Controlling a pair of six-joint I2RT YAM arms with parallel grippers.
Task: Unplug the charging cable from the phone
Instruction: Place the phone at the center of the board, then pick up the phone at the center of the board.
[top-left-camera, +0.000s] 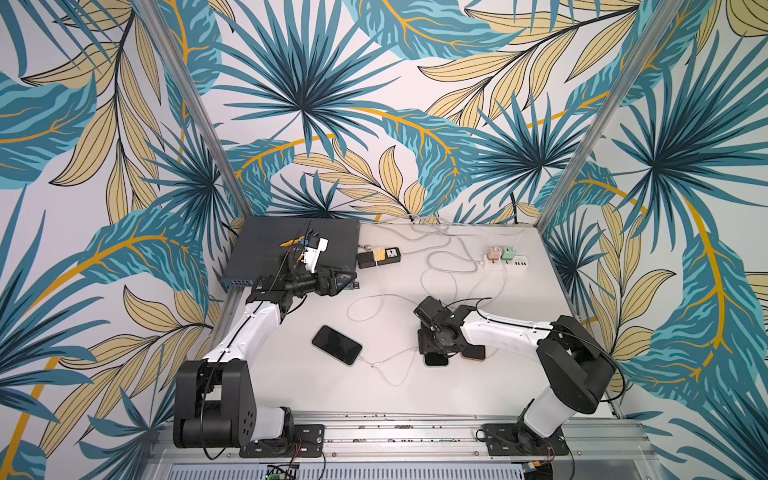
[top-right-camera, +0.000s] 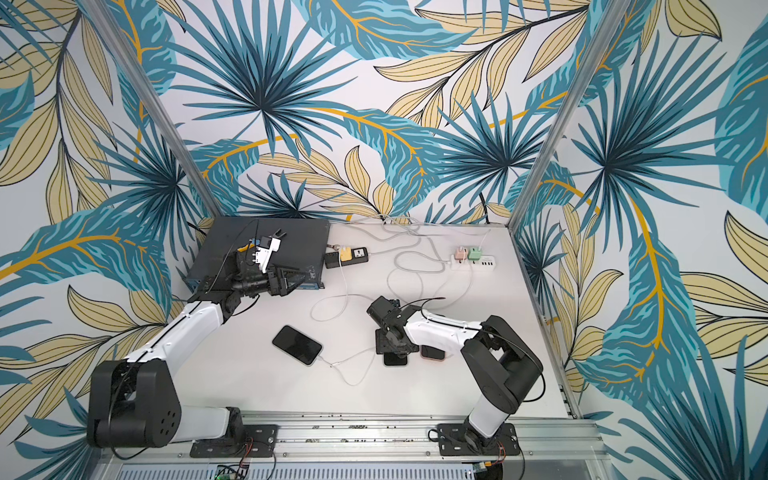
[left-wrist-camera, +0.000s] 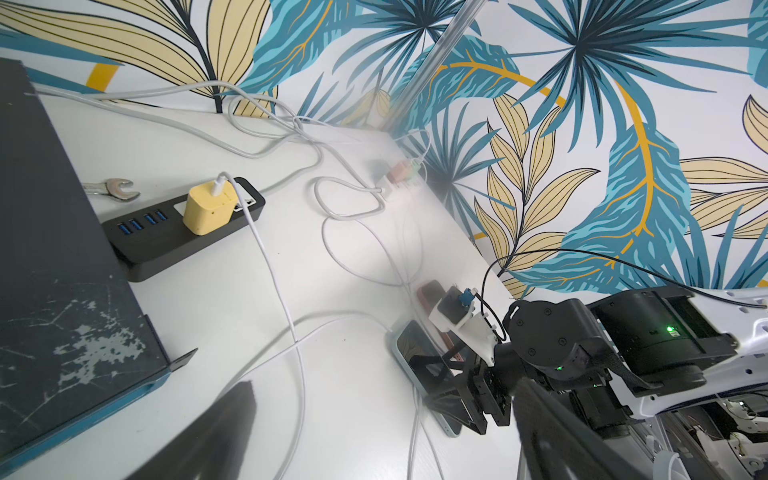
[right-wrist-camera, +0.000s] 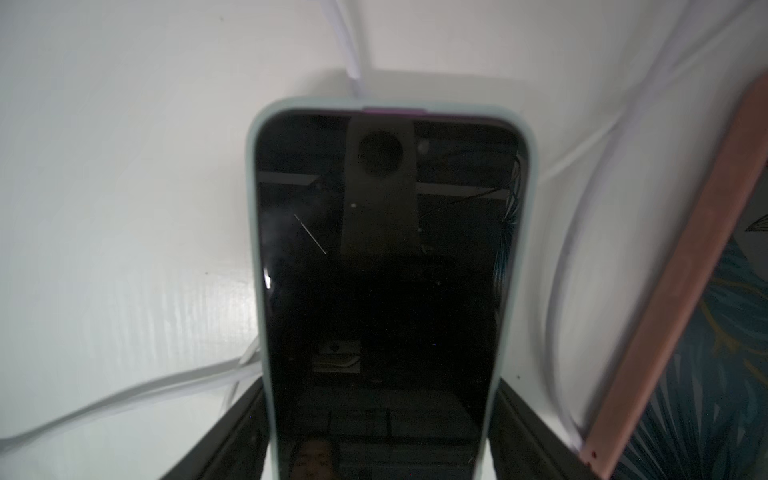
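Note:
A phone in a pale mint case lies screen up on the white table. My right gripper is shut on it, one dark finger against each long side. A white charging cable reaches the phone's far short edge and sits plugged in there. In both top views the right gripper covers most of the phone. The left wrist view shows the phone under the right gripper. My left gripper hangs open and empty at the dark box's front edge.
A black phone with its own cable lies mid-table, and a pink-cased phone lies beside the gripped one. A dark flat box is at the back left. A black power strip, a white strip and a wrench lie behind among looping cables.

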